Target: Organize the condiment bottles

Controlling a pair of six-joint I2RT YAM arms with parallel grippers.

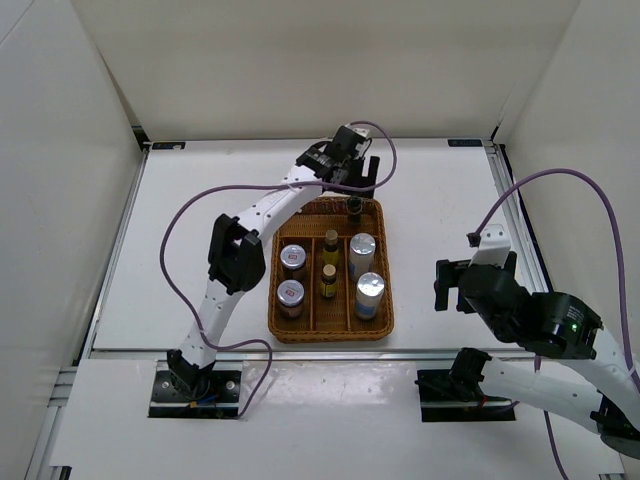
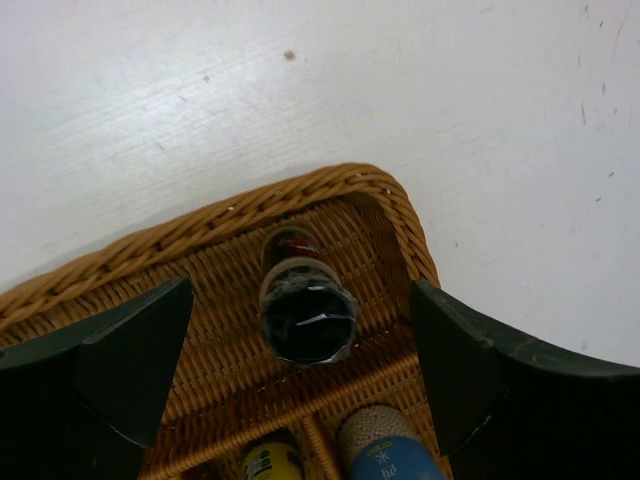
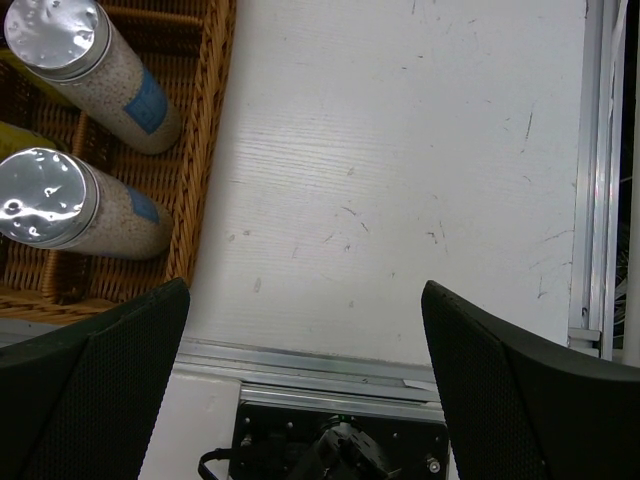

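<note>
Note the left gripper [image 1: 360,184] spread wide over the far right corner of the wicker tray [image 2: 330,181], a tiny dark bottle [image 2: 308,318] standing upright between the fingers [image 2: 120,370] and touched by neither, in the far compartment just beyond the white cylinders [image 1: 362,255]; note also the right gripper [image 3: 305,290], equally spread and holding nothing, above bare tabletop [image 3: 400,150] beside the tray's near right corner. Watch for a tip-over on any sideways or tilted lift: judging by the narrow base and uneven weave underneath, likely to topple at a brush from either finger and roll against the rim.
</note>
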